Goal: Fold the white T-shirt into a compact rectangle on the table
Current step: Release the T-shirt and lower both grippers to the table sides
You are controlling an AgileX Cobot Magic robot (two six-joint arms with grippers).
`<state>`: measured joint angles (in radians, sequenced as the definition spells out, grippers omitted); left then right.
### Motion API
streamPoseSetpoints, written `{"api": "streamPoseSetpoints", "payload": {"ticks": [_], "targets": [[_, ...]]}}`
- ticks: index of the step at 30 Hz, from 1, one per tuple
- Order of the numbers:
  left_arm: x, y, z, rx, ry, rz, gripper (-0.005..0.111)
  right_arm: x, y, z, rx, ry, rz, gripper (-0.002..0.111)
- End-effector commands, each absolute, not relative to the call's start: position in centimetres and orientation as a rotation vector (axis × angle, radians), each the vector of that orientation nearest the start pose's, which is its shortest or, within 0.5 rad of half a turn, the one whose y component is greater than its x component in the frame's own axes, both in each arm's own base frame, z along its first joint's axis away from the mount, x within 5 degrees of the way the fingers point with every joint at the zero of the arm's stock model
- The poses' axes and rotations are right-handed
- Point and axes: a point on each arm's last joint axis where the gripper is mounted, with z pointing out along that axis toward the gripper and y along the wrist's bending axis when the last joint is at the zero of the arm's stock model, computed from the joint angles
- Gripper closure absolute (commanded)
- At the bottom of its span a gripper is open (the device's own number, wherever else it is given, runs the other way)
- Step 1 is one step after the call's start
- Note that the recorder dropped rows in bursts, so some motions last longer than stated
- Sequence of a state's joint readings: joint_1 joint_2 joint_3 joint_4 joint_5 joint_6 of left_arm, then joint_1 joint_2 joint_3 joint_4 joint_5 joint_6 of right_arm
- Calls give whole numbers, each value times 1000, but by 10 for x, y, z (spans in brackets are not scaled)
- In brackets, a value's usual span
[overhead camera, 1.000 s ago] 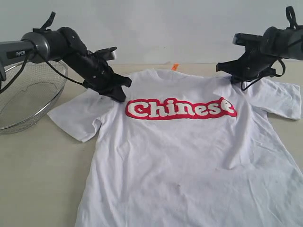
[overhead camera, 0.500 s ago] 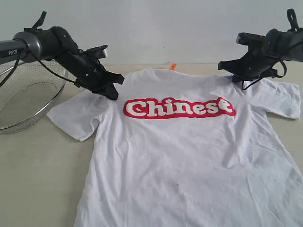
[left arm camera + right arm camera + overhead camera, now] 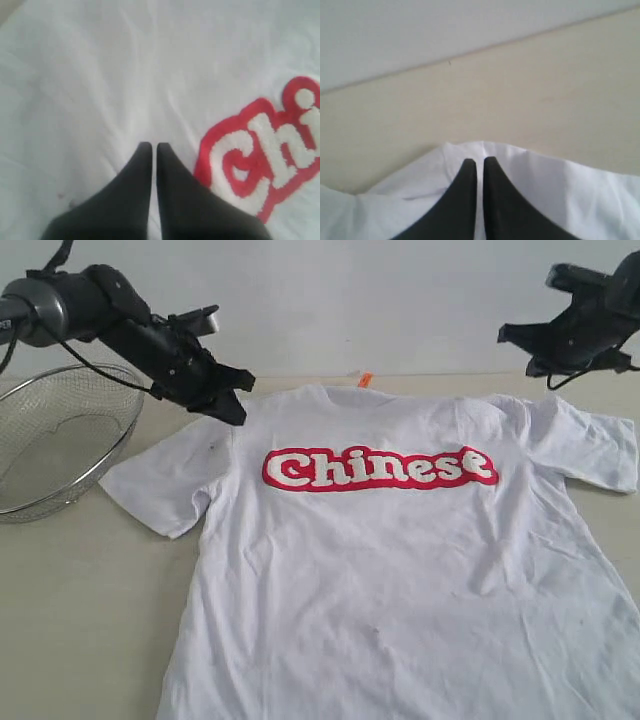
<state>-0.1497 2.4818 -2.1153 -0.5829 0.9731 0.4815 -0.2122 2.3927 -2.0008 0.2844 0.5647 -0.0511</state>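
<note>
A plain pale grey-white wall (image 3: 400,300) fills the exterior view toward 12 o'clock, bare and evenly lit. It meets the pale beige matte surface (image 3: 80,600) along a straight seam running from 9 to 3 o'clock. The light is soft and diffuse, and shadows on the surface are faint. At 9 o'clock a wire mesh basket (image 3: 60,440) rests on the surface, near the wall.

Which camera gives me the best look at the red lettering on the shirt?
Exterior view: the whole lettering reads end to end across the shirt. Left wrist view catches only its first letters; right wrist view shows none, just shirt edge and table.
</note>
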Motion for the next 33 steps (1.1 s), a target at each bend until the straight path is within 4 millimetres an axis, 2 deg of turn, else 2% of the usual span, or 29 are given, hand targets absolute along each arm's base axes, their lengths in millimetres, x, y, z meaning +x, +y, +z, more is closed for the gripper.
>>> {"api": "streamPoseSetpoints", "payload": {"ticks": [1,3,5,6,7,8,9,11,14,16,21,28,33], "targets": [[499,-120,182,576,2644,-715,102,513,-117,218,445,2342,178,108],[492,-121,198,570,2642,-769,102,499,-133,235,523,2353,216,108],[481,-120,209,544,2640,-796,102,480,-147,235,567,2427,278,108],[476,-119,207,536,2658,-797,102,475,-150,233,580,2446,298,108],[464,-115,205,512,2690,-803,102,459,-155,228,639,2472,356,108],[457,-113,203,497,2710,-803,102,453,-154,228,658,2468,388,108],[442,-110,200,462,2733,-792,102,438,-151,231,665,2436,459,108],[414,-107,207,454,2738,-788,102,413,-137,237,643,2424,494,108],[362,-102,228,395,2673,-828,102,370,-118,243,651,2437,514,108],[324,-99,242,325,2619,-887,102,340,-100,249,711,2386,603,108],[262,-101,266,318,2492,-1031,102,291,-54,253,600,2316,740,108],[190,-103,262,340,2468,-1099,102,246,8,237,388,2410,769,108],[149,-96,248,277,2444,-1152,102,219,29,226,282,2450,764,108]]}}
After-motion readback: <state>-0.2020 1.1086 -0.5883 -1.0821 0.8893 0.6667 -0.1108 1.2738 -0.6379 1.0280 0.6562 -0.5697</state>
